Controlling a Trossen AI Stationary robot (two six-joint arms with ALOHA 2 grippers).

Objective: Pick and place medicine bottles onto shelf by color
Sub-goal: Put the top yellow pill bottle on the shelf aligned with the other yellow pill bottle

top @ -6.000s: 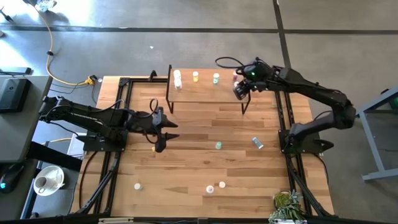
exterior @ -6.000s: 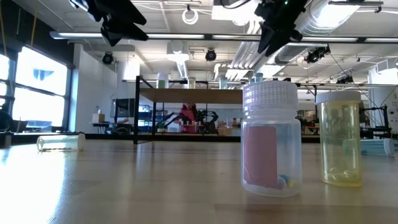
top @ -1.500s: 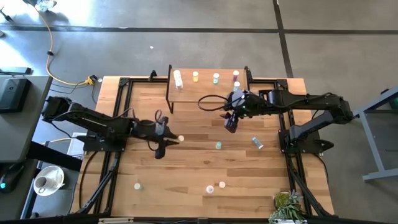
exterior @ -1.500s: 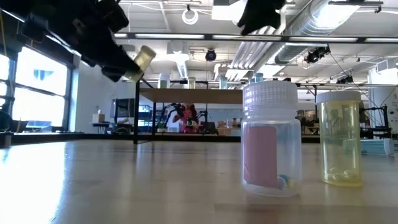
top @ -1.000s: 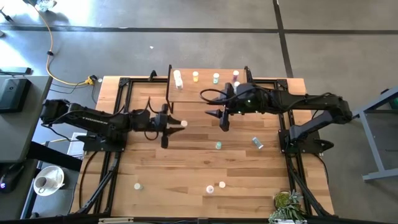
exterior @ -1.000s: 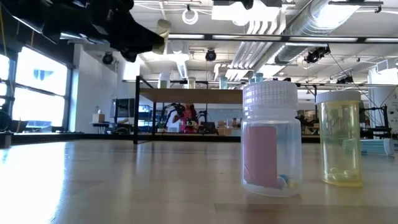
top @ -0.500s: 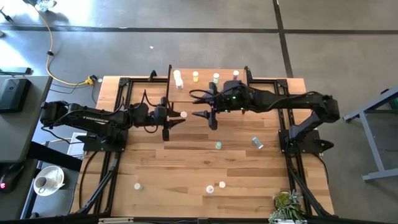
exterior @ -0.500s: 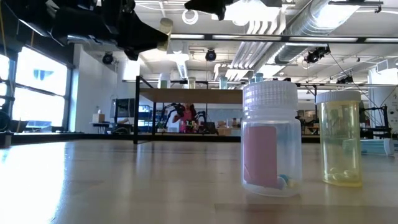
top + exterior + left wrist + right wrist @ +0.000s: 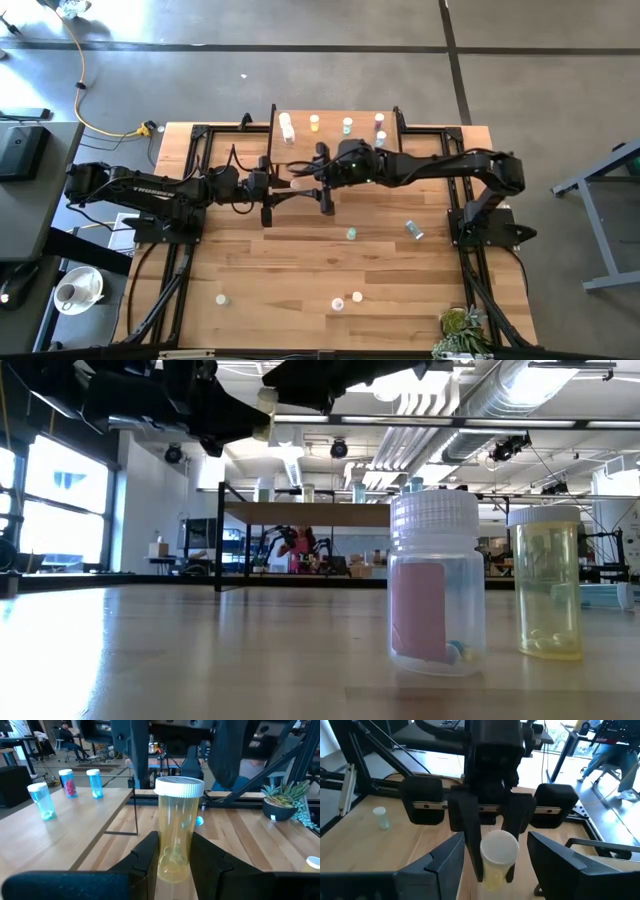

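One yellow bottle (image 9: 178, 827) – few pills inside, left hand (image 9: 283, 187) gripping, right hand (image 9: 308, 181) wide

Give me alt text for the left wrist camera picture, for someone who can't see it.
The left end effector grips a pale yellow bottle with a white cap, while the right end effector faces it, open around the cap. Behind, three blue and pink bottles stand on the shelf.

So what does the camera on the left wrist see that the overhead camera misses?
Only the left wrist view: the yellow bottle close up, clamped in the left gripper. Only the high view: the whole shelf and the whole table. Both: the two grippers facing each other.
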